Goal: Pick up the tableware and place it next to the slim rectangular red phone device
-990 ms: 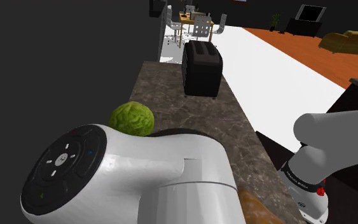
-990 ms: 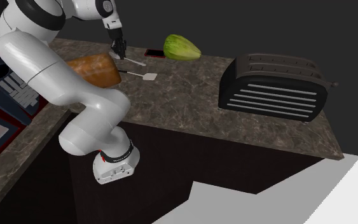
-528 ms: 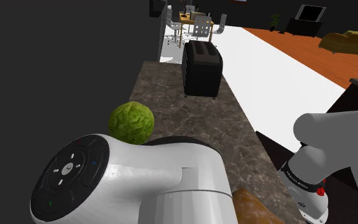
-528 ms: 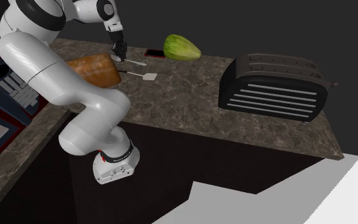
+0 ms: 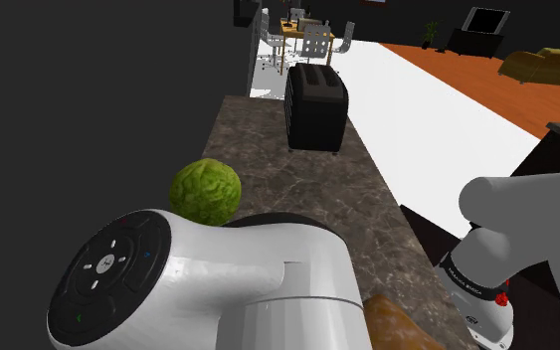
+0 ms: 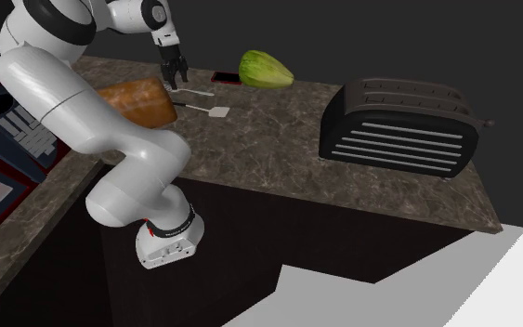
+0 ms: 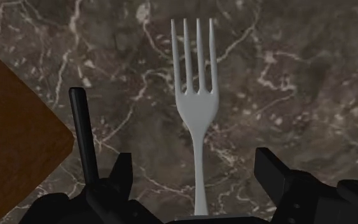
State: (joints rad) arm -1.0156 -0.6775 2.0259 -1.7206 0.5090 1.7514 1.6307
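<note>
Wrist view looks down on a pale grey fork (image 7: 196,108) that lies flat on the dark marble counter (image 7: 298,76). The black jaws are open wide. One finger (image 7: 117,181) stands on each side of the fork's handle, and neither one touches it. A spatula (image 7: 82,137) with a thin black handle lies beside the fork, and a brown loaf (image 7: 12,146) sits on the other side of that. In the second exterior view the jaws hang just above the fork's neck. The red phone (image 6: 225,78) lies near the fork's handle end, with a green lettuce (image 6: 265,68) just beside it. A black toaster (image 6: 398,125) stands well apart, at the other end of the counter.
</note>
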